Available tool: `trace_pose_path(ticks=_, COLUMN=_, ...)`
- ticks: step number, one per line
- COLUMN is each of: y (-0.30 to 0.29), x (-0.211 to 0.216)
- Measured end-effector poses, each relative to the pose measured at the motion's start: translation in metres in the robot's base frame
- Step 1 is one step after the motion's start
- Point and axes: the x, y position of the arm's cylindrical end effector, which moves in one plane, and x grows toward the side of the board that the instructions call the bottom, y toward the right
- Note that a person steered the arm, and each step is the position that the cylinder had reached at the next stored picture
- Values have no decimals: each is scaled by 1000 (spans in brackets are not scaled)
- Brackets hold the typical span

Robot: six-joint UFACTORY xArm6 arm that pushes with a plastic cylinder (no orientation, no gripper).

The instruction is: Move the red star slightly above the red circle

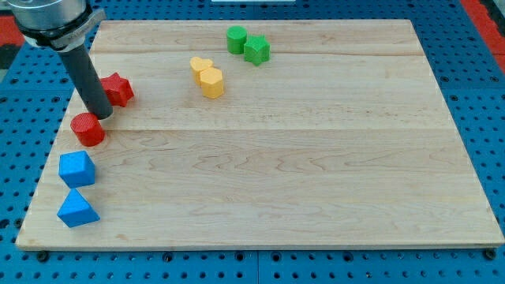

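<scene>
The red star (pixel 117 89) lies near the board's left edge, up and to the right of the red circle (pixel 87 129). My tip (pixel 101 116) stands between them, just below-left of the star and at the circle's upper right edge; it looks to touch or nearly touch both. The dark rod rises from there to the view's top left.
A blue cube-like block (pixel 76 168) and a blue triangular block (pixel 77 209) lie below the red circle at the left edge. Two yellow blocks (pixel 207 76) sit together at top centre. Two green blocks (pixel 247 44) sit near the top edge. The wooden board (pixel 316 173) rests on a blue pegboard.
</scene>
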Motion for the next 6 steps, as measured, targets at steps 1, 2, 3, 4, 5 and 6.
trace_pose_path(ticks=1, y=50, x=-19)
trace_pose_path(ticks=2, y=57, x=-36)
trace_pose_path(ticks=3, y=57, x=-43)
trace_pose_path(ticks=4, y=38, x=-51)
trace_pose_path(ticks=5, y=15, x=-51)
trace_pose_path(ticks=6, y=22, x=-51)
